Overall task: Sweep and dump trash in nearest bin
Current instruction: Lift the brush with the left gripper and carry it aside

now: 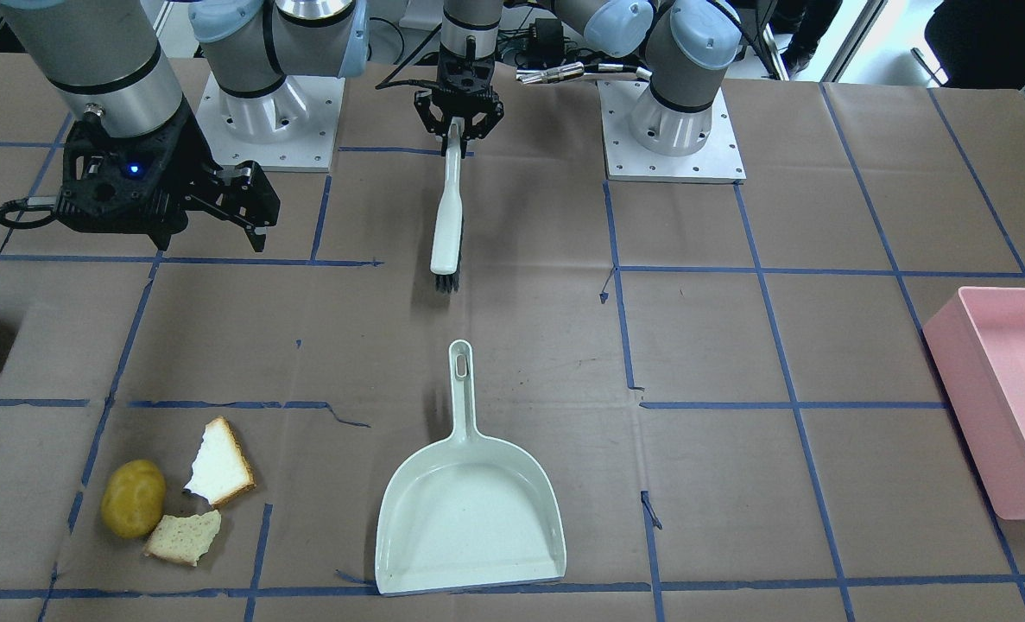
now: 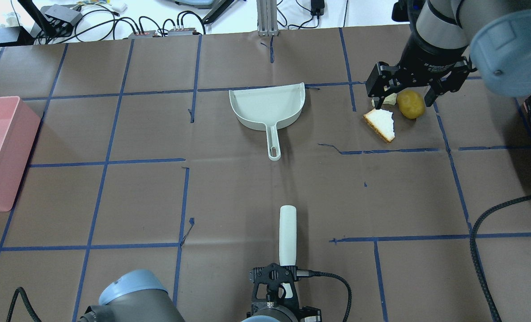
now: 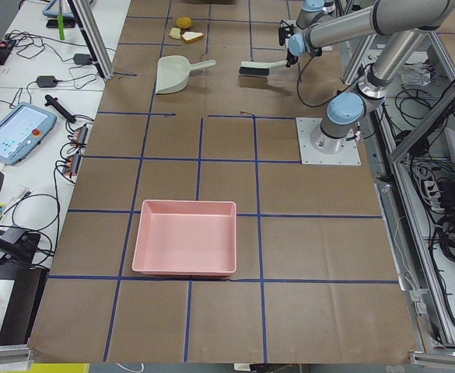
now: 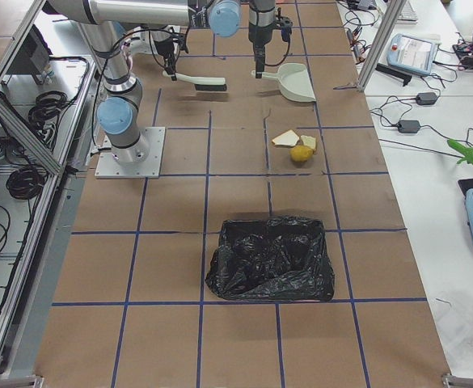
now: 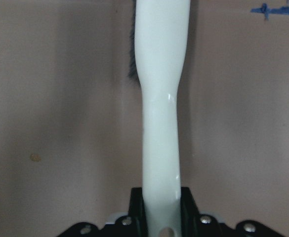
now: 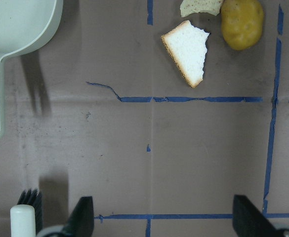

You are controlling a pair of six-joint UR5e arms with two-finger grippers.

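The trash lies together on the table: a yellow-brown potato (image 1: 133, 498) and two torn bread pieces (image 1: 220, 463) (image 1: 184, 537). In the overhead view the potato (image 2: 410, 104) and one bread piece (image 2: 381, 124) show; the second piece is partly hidden behind my right gripper (image 2: 403, 95). That gripper is open and empty, held above the trash; it also shows in the front view (image 1: 249, 212). My left gripper (image 1: 457, 130) is shut on the handle of a white brush (image 1: 447, 225), bristles toward the dustpan (image 1: 469, 510). The dustpan lies flat and free.
A pink bin (image 1: 1004, 389) stands at the table end on my left. A bin lined with a black bag (image 4: 270, 257) stands at the end on my right, nearer the trash. Blue tape lines grid the brown table cover.
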